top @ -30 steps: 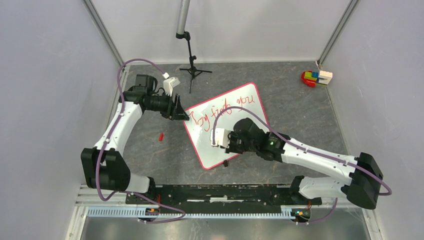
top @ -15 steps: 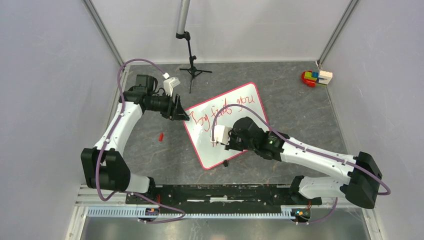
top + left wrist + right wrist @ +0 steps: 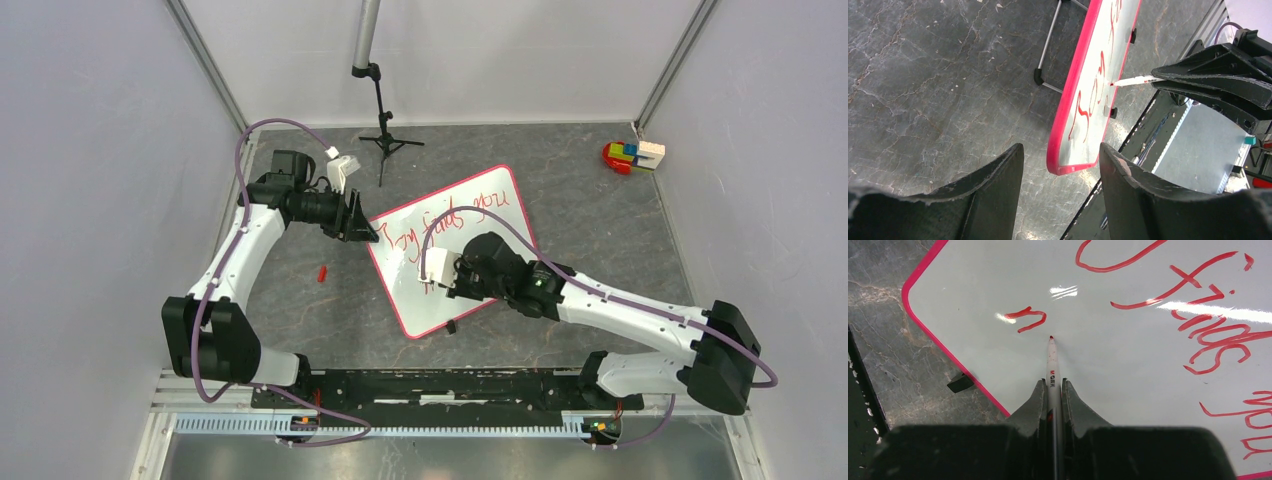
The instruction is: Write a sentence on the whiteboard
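My right gripper [image 3: 1052, 383], clamped on the marker [image 3: 1051, 360], has edged across the whiteboard [image 3: 1128, 385] toward the table's far edge, opening a second line of the sentence [image 3: 1213, 335]; my left gripper [image 3: 1060, 150] hangs agape beside the board's corner.

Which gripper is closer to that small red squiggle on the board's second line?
Right. The right gripper holds its marker tip just beside the squiggle; the left gripper is at the whiteboard corner, well away.

I am working in a robotics lab test cell: pale panels [image 3: 100, 150] on aluminium posts [image 3: 205, 60] are boxing in my grey stone-look table [image 3: 600, 210], a slotted metal rail [image 3: 400, 425] is running along its near edge, a black tripod stand [image 3: 385, 135] is standing at the far edge, and toy blocks [image 3: 632, 155] are sitting in the far right corner.
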Controlling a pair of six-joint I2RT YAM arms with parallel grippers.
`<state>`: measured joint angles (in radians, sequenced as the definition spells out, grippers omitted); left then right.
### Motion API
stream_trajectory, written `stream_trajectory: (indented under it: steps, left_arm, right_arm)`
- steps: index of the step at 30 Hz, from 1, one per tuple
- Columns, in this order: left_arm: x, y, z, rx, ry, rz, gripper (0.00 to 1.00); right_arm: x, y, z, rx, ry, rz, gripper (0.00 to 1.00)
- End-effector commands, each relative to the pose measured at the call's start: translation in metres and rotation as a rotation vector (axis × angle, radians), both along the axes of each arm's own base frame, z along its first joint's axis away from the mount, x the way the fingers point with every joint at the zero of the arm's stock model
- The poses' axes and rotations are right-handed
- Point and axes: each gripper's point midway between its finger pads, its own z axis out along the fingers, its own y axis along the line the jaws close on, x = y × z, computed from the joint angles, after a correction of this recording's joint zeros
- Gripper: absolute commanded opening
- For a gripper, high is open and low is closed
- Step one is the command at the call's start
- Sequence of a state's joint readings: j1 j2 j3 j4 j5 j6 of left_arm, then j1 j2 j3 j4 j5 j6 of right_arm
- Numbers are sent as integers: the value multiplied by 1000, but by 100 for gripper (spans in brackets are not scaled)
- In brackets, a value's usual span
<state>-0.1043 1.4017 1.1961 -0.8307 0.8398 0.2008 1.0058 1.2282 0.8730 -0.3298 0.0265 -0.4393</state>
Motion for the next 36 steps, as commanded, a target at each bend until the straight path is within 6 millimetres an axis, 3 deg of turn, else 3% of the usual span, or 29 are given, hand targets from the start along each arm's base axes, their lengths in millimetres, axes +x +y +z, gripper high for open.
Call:
stream_trajectory:
  steps: [1,21,29,36]
  left_arm:
    - [1,-2,11,-12,-57,-8,64]
    - [1,-3,10,-11,-54,-11,64]
    - [1,-3,10,-13,-51,-12,64]
    - [1,-3,10,-13,-50,-11,64]
  right_arm:
    - [5,16,19,71,-13,8,0]
    - [-17,4,-7,13,44,79,0]
    - [-12,-7,-8,-24,13,49,0]
    - [4,-12,6,-30,-48,-16,0]
